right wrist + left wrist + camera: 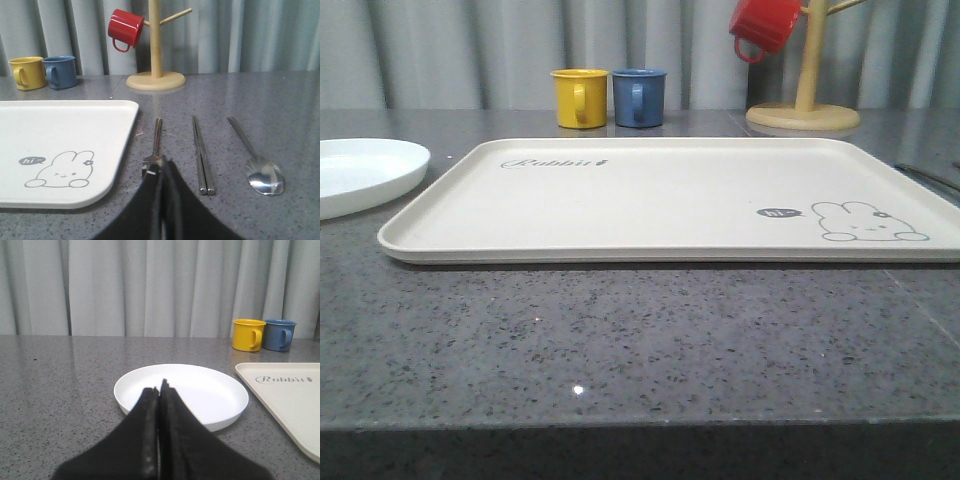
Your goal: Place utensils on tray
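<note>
The cream tray (650, 200) with its rabbit drawing lies empty in the middle of the table. Beside the tray's (65, 135) right edge, three silver utensils lie side by side on the grey counter: a fork (156, 135), a pair of chopsticks and a spoon (261, 175). My right gripper (164, 162) is shut with nothing in it, its tips just over the fork's head and hiding part of the tines. My left gripper (160, 387) is shut and empty, pointing at the round white plate (210, 390), which sits left of the tray.
A yellow mug (580, 97) and a blue mug (639, 96) stand behind the tray. A wooden mug tree (804, 110) at the back right carries a red mug (764, 24). The plate (360, 172) sits on the counter left of the tray. Bare counter runs along the front.
</note>
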